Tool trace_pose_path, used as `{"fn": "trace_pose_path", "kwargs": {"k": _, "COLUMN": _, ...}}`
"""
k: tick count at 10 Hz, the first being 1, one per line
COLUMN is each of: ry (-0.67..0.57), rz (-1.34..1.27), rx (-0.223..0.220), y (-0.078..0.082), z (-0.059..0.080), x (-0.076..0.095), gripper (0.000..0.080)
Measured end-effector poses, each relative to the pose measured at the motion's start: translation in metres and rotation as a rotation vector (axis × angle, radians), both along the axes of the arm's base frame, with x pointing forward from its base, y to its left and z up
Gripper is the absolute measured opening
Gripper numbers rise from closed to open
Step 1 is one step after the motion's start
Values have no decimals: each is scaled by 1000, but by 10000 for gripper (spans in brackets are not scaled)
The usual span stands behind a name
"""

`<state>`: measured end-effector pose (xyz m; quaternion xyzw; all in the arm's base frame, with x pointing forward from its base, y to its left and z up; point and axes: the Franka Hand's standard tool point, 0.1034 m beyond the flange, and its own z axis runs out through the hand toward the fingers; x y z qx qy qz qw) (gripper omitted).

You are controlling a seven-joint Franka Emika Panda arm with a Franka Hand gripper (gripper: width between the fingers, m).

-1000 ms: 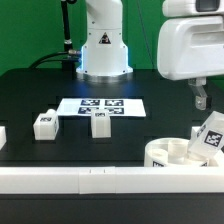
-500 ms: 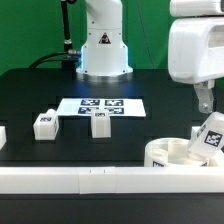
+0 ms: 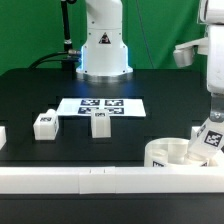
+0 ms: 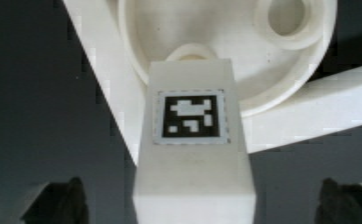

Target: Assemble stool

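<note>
one pincer [image 4: 199,203] wide open, straddling leg [image 4: 192,115]

White rounded arm base [image 3: 103,58], black triangle emblem [image 3: 103,42], black cable [image 3: 66,28], dark-tipped tool [image 4: 206,200]

Bare table [image 3: 150,120] lay open between the middle leg [image 3: 100,122] and the seat [image 3: 170,153]. The tilted leg [image 3: 211,136] (resting against that seat) stood between the wide jaws of the gripper [image 4: 203,203], clear on both sides. A long white rail [image 3: 90,179] barred the edge nearest the exterior camera.
</note>
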<state>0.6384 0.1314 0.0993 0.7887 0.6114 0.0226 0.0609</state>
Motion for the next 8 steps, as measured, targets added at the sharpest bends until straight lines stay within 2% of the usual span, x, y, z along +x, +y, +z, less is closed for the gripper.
{"fn": "trace_pose_path", "kwargs": {"k": 2, "ry": -5, "rz": 1, "rx": 1, "y": 0, "z": -1, "x": 1, "gripper": 649}}
{"fn": "trace_pose_path", "kwargs": {"k": 3, "ry": -40, "rz": 21, "rx": 6, "y": 4, "z": -8, "x": 6, "gripper": 649}}
{"fn": "trace_pose_path", "kwargs": {"k": 5, "ry": -30, "rz": 0, "rx": 5, "y": 4, "z": -21, "x": 4, "gripper": 649}}
{"fn": "trace_pose_path", "kwargs": {"k": 7, "ry": -28, "rz": -14, "rx": 7, "y": 4, "z": -23, "x": 3, "gripper": 649}}
{"fn": "trace_pose_path", "kwargs": {"k": 8, "ry": -27, "rz": -16, "rx": 7, "y": 3, "z": -23, "x": 3, "gripper": 528}}
